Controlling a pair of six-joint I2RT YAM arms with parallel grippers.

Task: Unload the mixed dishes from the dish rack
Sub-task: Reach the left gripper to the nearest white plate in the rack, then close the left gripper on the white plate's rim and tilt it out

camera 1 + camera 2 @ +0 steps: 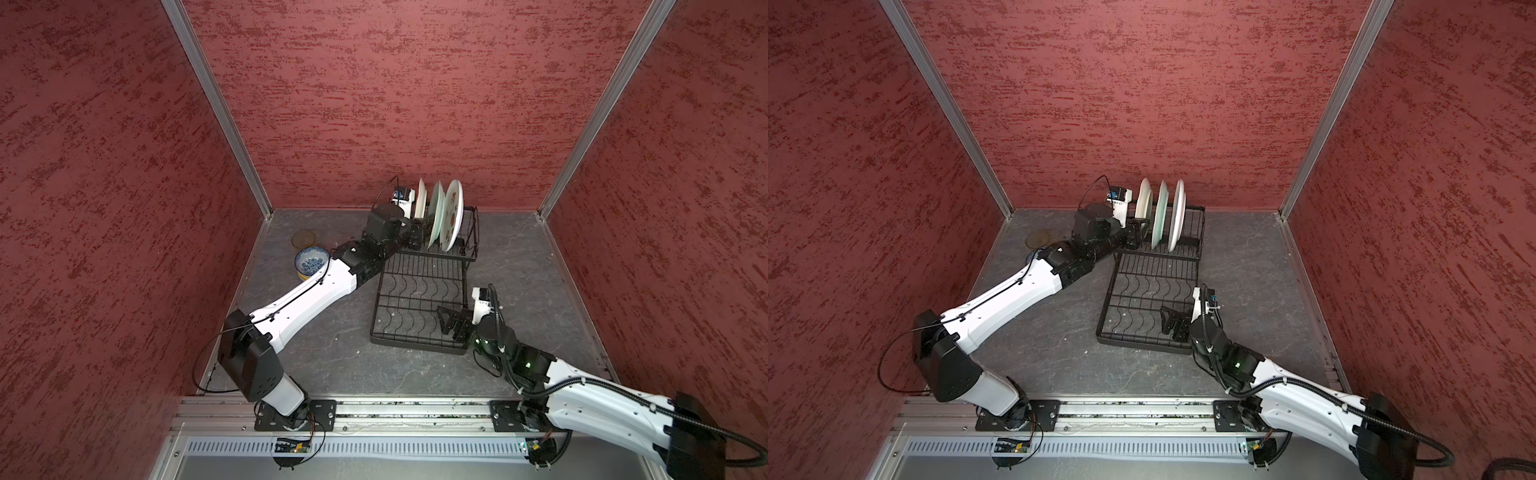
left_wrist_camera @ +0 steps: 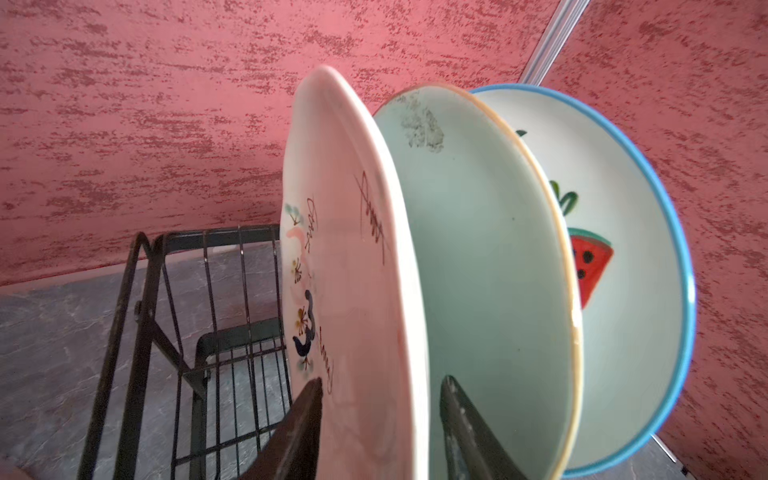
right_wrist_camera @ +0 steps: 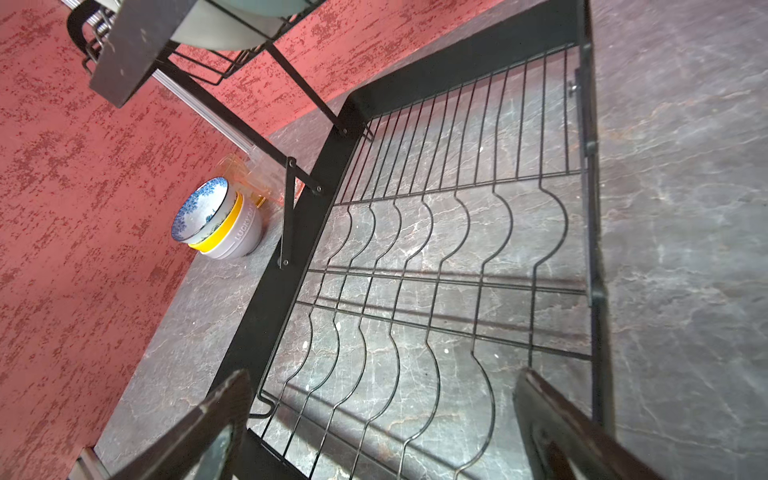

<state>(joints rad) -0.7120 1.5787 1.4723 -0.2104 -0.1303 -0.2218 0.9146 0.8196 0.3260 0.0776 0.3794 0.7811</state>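
**Item:** bird-pattern plate [image 2: 353,270], white. It is stood on edge in the raised back tier of the dish rack [image 1: 415,347], as the one of three nearest the left arm. A pale green plate [image 2: 478,249] is slotted just beside it, and a watermelon plate [image 2: 631,249] is set beyond.

**Left gripper** [image 2: 382,384]: the jaws are part-way apart and set astride the plate's near rim. Whether it is pressed cannot be told.

**Handling:** a firm pinch on the rim is advised. A straight lift out of the slot should follow, so that the green neighbour is not knocked.

**Right gripper** [image 3: 382,374]: spread wide, nothing held, hung over the bare front tier.

**Clearances:** the back wall [image 1: 415,104] is close behind the rack. Open bench [image 1: 332,365] is found in front and to the left, where stacked bowls [image 1: 311,261] and an amber glass [image 1: 304,239] are set apart from the rack.
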